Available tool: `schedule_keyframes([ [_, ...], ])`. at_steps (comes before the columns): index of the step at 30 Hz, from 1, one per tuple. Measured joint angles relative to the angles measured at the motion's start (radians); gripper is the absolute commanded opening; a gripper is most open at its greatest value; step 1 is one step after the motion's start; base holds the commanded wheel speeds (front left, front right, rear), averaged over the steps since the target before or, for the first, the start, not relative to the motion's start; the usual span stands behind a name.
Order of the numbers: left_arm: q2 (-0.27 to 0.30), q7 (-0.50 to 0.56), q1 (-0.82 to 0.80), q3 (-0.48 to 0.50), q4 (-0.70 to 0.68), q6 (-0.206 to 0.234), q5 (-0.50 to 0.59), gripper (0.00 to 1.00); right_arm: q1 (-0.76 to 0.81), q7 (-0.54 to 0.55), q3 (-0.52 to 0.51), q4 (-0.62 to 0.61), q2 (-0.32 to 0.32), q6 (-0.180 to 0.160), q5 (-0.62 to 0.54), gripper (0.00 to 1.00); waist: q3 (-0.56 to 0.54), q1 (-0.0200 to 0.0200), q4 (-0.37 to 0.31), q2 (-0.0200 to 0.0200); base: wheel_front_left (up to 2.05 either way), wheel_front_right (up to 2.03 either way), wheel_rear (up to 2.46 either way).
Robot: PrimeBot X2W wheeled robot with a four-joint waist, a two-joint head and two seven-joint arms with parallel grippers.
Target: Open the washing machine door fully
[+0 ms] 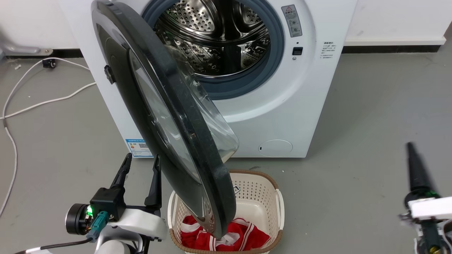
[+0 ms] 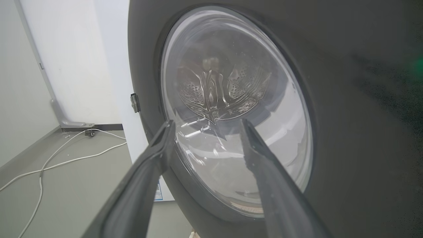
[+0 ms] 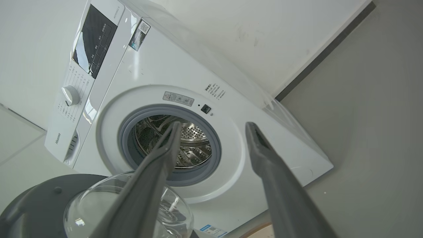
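Observation:
The white washing machine (image 1: 282, 106) stands at the top of the head view, its steel drum (image 1: 219, 38) exposed. The black washing machine door (image 1: 183, 116) is swung out toward me, nearly edge-on, with its glass bowl facing the machine. My left gripper (image 1: 142, 157) is open just left of the door's lower outer face, holding nothing. In the left wrist view, the left gripper (image 2: 207, 123) points at the washing machine door (image 2: 347, 132) and its glass. My right gripper (image 1: 410, 146) hangs far right, away from the machine. The right gripper (image 3: 214, 125) is open, facing the washing machine (image 3: 238, 132).
A cream perforated basket (image 1: 261, 183) holding red and white clothes (image 1: 247, 236) sits on the floor directly under the door's lower edge. White cables (image 1: 42, 102) trail across the grey floor at the left. Bare floor lies to the machine's right.

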Motion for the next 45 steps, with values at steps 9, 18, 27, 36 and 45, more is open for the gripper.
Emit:
schedule_keyframes([
  [9,-0.001,0.000,0.002,0.002,-0.003,0.001,0.002,1.00,0.065,-0.001,-0.270,-0.261,0.214,0.000,-0.905,1.00,0.000,0.0000,-0.003,0.0000,0.00,0.00,0.00],
  [18,0.000,0.000,0.002,0.006,-0.003,0.001,0.015,1.00,0.206,0.117,-0.241,-0.445,0.274,0.000,-1.269,1.00,0.000,0.0001,-0.004,0.0000,0.00,0.00,0.00],
  [27,0.000,0.000,0.002,0.009,-0.004,-0.001,0.023,1.00,0.253,0.113,-0.215,-0.371,0.277,0.000,-1.235,1.00,0.004,0.0001,-0.012,0.0000,0.00,0.00,0.00],
  [36,0.000,0.000,0.002,0.007,0.003,-0.007,0.024,0.28,0.251,0.109,-0.208,-0.364,0.277,0.000,-1.238,1.00,0.003,0.0000,-0.011,0.0000,0.00,0.00,0.00],
  [45,0.000,0.000,0.005,0.001,-0.016,-0.010,0.018,0.00,0.251,0.114,-0.205,-0.374,0.277,0.000,-1.232,1.00,0.005,0.0000,-0.007,0.0000,0.00,0.00,0.00],
])
